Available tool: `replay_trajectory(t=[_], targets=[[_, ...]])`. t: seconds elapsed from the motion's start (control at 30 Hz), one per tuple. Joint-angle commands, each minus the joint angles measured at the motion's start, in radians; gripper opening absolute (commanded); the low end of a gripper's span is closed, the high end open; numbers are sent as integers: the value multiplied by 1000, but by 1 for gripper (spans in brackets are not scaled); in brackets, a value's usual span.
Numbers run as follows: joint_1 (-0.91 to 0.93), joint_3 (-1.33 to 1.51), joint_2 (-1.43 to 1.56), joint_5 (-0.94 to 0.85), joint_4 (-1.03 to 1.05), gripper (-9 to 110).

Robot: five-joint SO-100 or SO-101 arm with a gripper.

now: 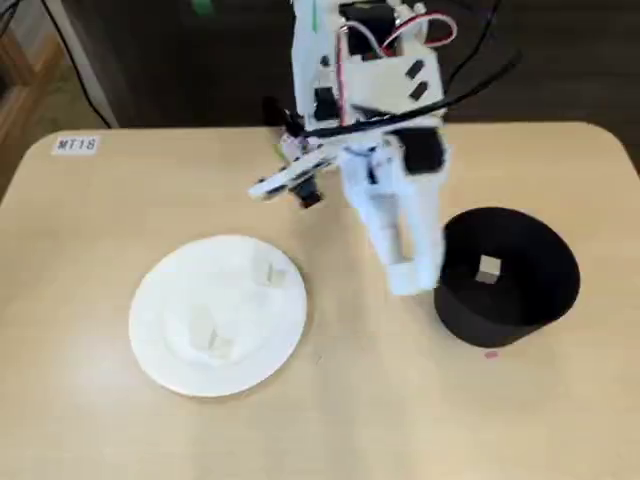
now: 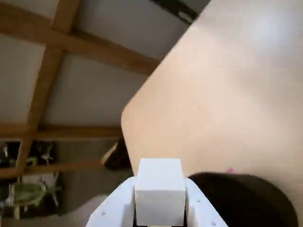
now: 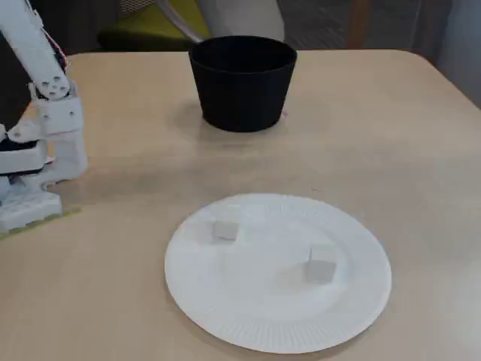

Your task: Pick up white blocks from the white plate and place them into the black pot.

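Clamped between the two white fingers (image 2: pixel 196 208), a white block (image 2: pixel 159 191) fills the bottom of the wrist view, so close that its lower edge and the finger bases are cut off by the frame. The gripper (image 2: pixel 159 210) is closed on that cube, pads pressed to its two sides. To the right of the fingers in that view, the dark rim of the black pot (image 2: pixel 246 201) shows only in part, blurred, resting on the tan table (image 2: pixel 227 94).

From above in a fixed view, the white plate (image 1: pixel 165 300) sits well to the left of the gripper (image 1: pixel 405 270), with pale blocks on it that are hard to separate from the plate; two show clearly in a fixed view, one (image 3: pixel 225 229) on the left and one (image 3: pixel 321 269) to the right of it. The arm is smeared by motion there, and the held cube cannot be made out. Just right of the fingers stands the pot, with one block (image 1: pixel 489 268) already lying inside it.
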Motion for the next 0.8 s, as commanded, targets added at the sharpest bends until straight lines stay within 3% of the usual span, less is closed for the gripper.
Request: replay_trajectory(t=[0.0,0.23,0.53,0.67,0.77], targets=[[-101,41,40,18,55,-2],[-233,193,25,48,60,-2],[-273,276,-23,51,12,-2],[-281,278,-23,5,15,24],[-278,276,-15,-14,15,28]])
